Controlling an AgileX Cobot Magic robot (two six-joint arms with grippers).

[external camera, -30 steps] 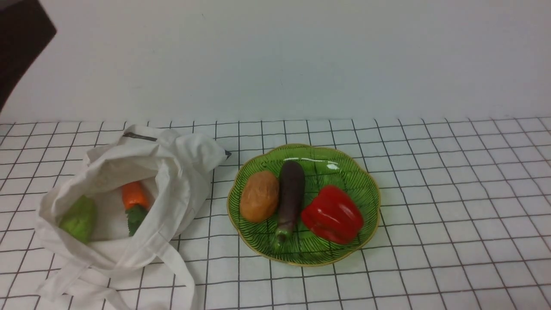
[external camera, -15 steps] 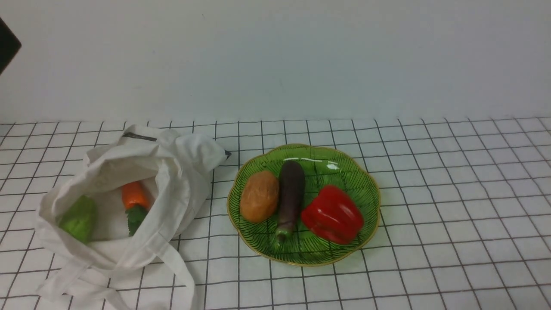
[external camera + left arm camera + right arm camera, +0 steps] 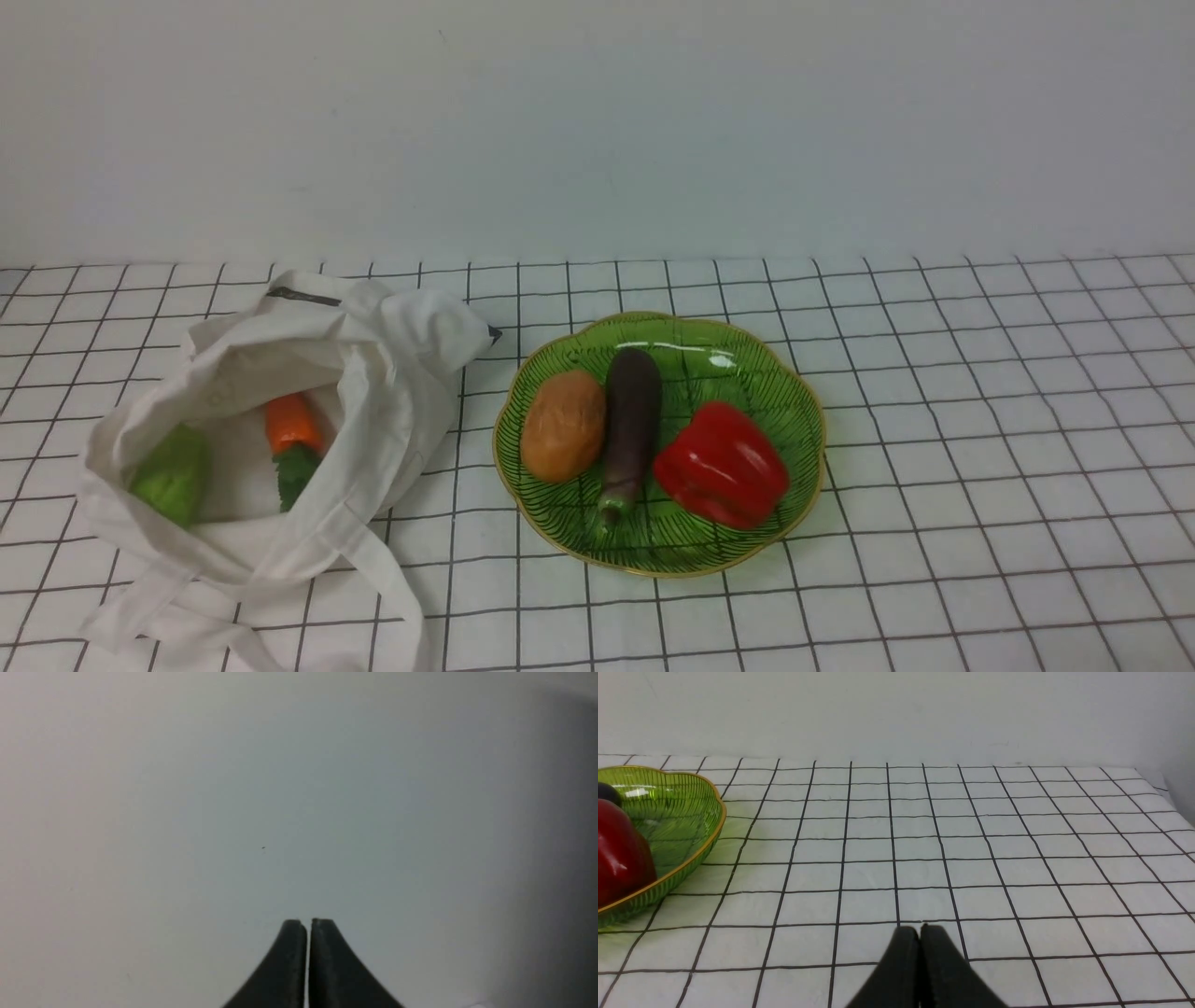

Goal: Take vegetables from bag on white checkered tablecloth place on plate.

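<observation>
The off-white soft cloth tote bag (image 3: 397,364) lay slumped at the lower left of the front view on the white tablecloth with its grid of thin black lines (image 3: 980,420), its mouth gaping toward the camera. Inside it sat 2 vegetables: a light green lumpy one (image 3: 173,474) at the left and a small orange carrot with a green top (image 3: 291,429) near the middle. The cloth folds hid part of each, and the bag's straps ran off the bottom edge. A small dark tag (image 3: 303,297) showed on its far side.

Just right of the bag, at frame centre, stood the translucent green glass plate with a scalloped gold rim (image 3: 756,359). It held 3 items: an oval tan-orange potato (image 3: 563,425), a dark purple eggplant (image 3: 631,415) touching it, and a glossy red bell pepper (image 3: 721,464) to the right.

Neither arm appeared in the front view. The left gripper (image 3: 308,926) faced only a blank grey wall, its jaws pressed together and empty. The right gripper (image 3: 920,931) hung low over bare tablecloth, likewise closed on nothing.

The dark shape at the upper left corner, large 1 second earlier, had gone; nothing else had shifted.
</observation>
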